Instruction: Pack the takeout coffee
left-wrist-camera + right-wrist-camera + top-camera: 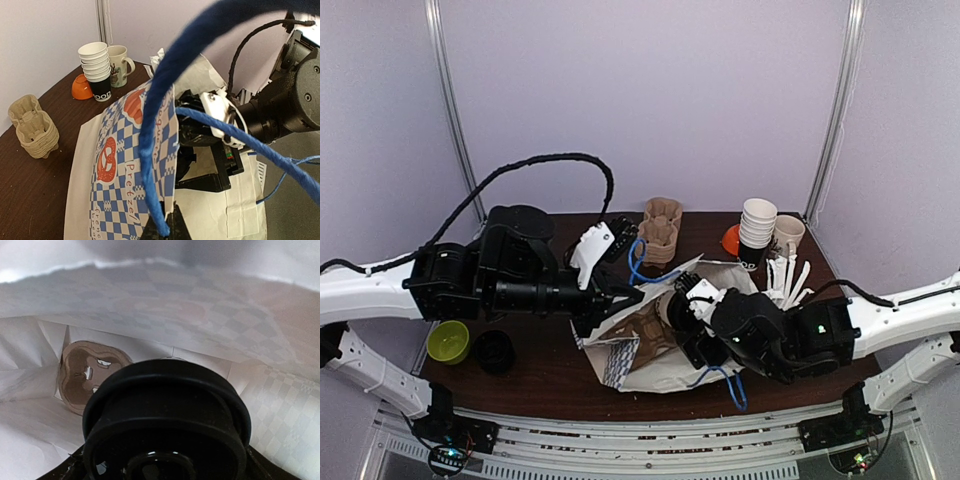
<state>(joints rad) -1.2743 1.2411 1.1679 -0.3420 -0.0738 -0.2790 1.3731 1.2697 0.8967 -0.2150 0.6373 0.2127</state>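
My left gripper (165,227) is clenched on the upper lip of the checked bag (115,175). The bag stands upright at the middle of the worktop's (535,380) near edge. My right gripper (165,465) is inside it, grasping the cup (165,405). The carrier tray (87,372) lies beyond, at the bag's bottom.

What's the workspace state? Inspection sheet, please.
Surface: brown table, bag standing on it.
Job's things: cup held inside the bag; carrier tray deeper inside.
Clutter: tray stack, cup stack, mug, straws, green bowl.
Grippers: left gripper shut on the bag at its blue handle; right gripper holding cup.
Cables: black cable arcing over left arm.
Surroundings: pale walls.
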